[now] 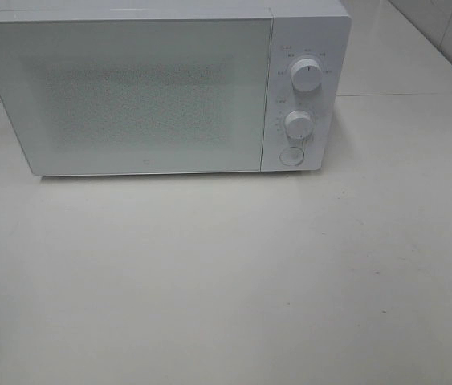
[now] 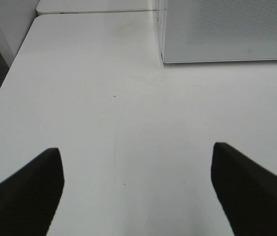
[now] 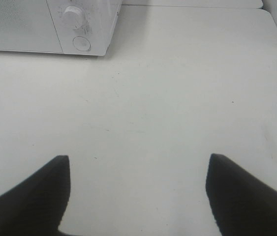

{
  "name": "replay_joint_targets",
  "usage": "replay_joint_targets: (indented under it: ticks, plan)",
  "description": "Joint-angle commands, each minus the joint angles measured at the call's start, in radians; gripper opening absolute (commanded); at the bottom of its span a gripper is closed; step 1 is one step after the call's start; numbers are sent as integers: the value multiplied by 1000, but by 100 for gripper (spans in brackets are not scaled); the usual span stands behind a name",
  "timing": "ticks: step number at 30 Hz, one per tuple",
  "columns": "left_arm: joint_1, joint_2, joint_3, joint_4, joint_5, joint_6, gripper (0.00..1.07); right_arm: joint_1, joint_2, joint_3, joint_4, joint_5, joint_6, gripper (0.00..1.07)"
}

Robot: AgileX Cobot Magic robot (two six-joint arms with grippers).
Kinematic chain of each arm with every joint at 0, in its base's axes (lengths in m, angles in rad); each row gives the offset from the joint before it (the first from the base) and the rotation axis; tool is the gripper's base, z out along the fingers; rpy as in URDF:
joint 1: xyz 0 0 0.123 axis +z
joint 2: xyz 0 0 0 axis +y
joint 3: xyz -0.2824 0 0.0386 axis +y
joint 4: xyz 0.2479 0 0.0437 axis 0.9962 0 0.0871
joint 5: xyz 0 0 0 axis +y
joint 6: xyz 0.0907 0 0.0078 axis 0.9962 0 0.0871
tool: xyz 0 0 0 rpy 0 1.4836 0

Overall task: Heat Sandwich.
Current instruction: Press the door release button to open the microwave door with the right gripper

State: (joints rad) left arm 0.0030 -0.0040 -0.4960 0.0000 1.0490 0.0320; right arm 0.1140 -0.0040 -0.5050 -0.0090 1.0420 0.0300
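the sandwich showed in none of the three views, so its place could not be told; the white microwave (image 1: 145, 88) filled the upper half of the exterior high frame with its door (image 1: 129, 96) shut, and at the right of its front an upper knob (image 1: 307, 74), a lower knob (image 1: 299, 124) and a round button (image 1: 291, 156) sat one under the other. the left end effector (image 2: 136, 147) hung open over the white surface (image 1: 226, 281), nothing between its dark fingers, near the microwave's door corner. the right end effector (image 3: 138, 156) was likewise open and held nothing, facing the knob end.
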Motion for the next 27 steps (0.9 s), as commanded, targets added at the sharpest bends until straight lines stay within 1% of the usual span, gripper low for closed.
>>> replay_joint_targets:
  ticks: [1, 12, 17, 20, 21, 22, 24, 25, 26, 27]
  plan:
    - [1, -17, 3, -9, -12, -4, 76, -9, -27, 2, -1, -5, 6, 74]
    - [1, -17, 3, -9, -12, -4, 76, -9, -27, 1, -1, -6, 6, 74]
    - [1, -17, 3, -9, -12, -4, 76, -9, -26, -20, -10, -46, 7, 74]
    - [1, -17, 3, -9, -12, -4, 76, -9, -26, -21, -44, -141, 8, 74]
    - [1, -17, 3, -9, -12, -4, 76, -9, -26, -10, -64, -202, 7, 74]
    - [1, -17, 3, -9, -12, -4, 76, -9, -26, -10, -64, -202, 7, 74]
    - [1, -17, 3, -9, -12, -4, 76, -9, -26, 6, -81, -277, 9, 74]
    - [1, -17, 3, -9, -12, -4, 76, -9, -26, 26, -83, -347, 9, 74]
    - [1, -17, 3, -9, -12, -4, 76, -9, -26, 26, -83, -347, 9, 74]
    - [1, -17, 3, -9, -12, -4, 76, -9, -26, 38, -83, -389, 9, 74]
